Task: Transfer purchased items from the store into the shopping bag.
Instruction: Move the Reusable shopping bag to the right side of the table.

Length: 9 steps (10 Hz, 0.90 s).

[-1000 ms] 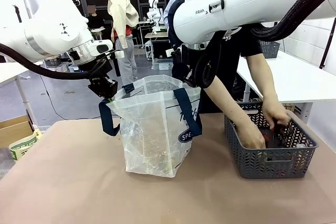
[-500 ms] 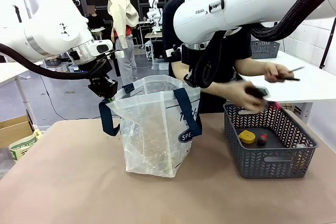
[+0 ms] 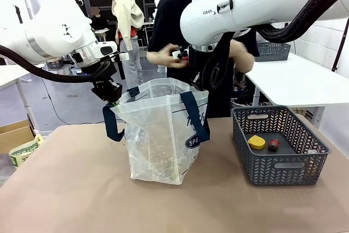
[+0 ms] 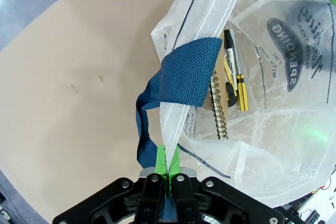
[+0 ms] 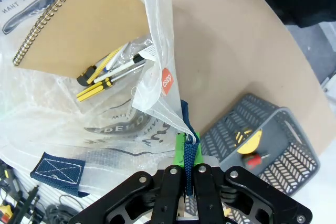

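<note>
Left gripper [image 4: 168,160]: pinched tight on the rim of the shopping bag [image 3: 161,135], beside a navy strap.
Right gripper [image 5: 189,153]: clamped on the opposite rim, strap between its pads.
Person's hand [image 3: 165,58]: above the bag's mouth, holding something small and blurred.
Spiral notebook [image 5: 86,22]: inside the bag.
Yellow-topped piece [image 3: 257,142]: in the grey basket [image 3: 289,166] right of the bag, well apart from both grippers.

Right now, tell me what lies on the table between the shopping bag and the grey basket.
Nothing: the front view shows bare table between the shopping bag and grey basket.

Front far; 2 wrists overlook bag [image 4: 273,145].
</note>
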Each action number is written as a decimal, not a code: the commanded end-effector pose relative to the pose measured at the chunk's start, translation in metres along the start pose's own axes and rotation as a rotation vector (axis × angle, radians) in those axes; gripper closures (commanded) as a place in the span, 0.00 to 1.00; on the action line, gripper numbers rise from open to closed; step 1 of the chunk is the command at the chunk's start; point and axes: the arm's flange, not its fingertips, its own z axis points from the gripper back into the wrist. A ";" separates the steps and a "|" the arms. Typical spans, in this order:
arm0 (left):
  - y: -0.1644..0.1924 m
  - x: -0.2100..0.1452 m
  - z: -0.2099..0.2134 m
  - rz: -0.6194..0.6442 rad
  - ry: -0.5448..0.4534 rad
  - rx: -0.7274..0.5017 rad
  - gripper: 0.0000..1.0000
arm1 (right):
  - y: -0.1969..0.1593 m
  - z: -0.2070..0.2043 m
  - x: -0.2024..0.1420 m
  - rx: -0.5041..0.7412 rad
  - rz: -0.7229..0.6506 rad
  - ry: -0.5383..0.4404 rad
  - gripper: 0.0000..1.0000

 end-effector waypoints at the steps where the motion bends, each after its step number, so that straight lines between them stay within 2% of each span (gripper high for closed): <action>1: 0.001 -0.001 0.003 0.002 -0.006 0.002 1.00 | -0.002 -0.001 -0.001 -0.001 -0.002 0.003 1.00; 9: 0.001 -0.001 0.003 0.002 -0.006 0.002 1.00 | -0.002 -0.001 -0.001 -0.001 -0.002 0.003 1.00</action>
